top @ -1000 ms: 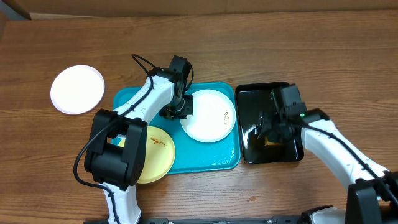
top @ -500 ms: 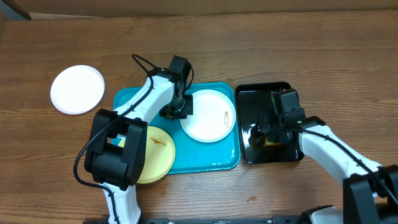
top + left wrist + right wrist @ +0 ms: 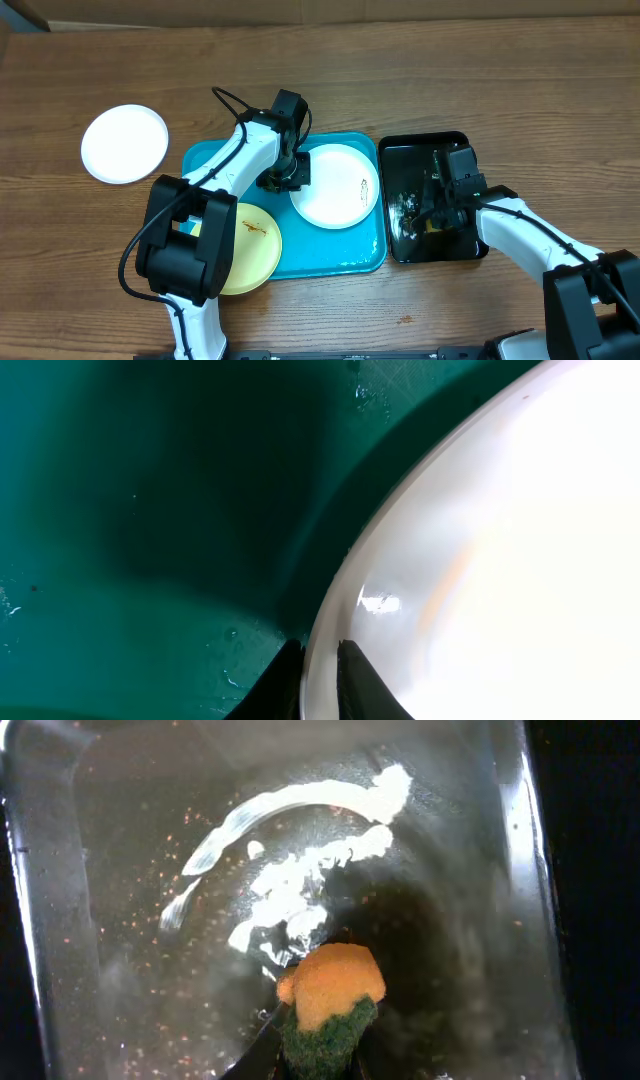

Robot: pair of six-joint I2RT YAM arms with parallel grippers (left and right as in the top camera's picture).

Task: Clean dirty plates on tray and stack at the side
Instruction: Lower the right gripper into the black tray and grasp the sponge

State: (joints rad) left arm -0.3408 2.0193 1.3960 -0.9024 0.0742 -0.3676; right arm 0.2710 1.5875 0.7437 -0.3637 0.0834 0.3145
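On the turquoise tray lies a white plate with a small brown smear near its right edge. My left gripper is shut on that plate's left rim. In the left wrist view the rim passes between the black fingertips of the left gripper, with the plate to the right and the tray to the left. A pale yellow plate with an orange smear overlaps the tray's front left corner. My right gripper is shut on an orange and green sponge low inside the black tray.
The glossy black tray stands right of the turquoise one and holds wet film with white foam. Another white plate rests on the wooden table at the far left. A cardboard edge runs along the table's back.
The right gripper has dropped lower into the black tray and closed on the sponge. The left arm and all the plates have stayed still.
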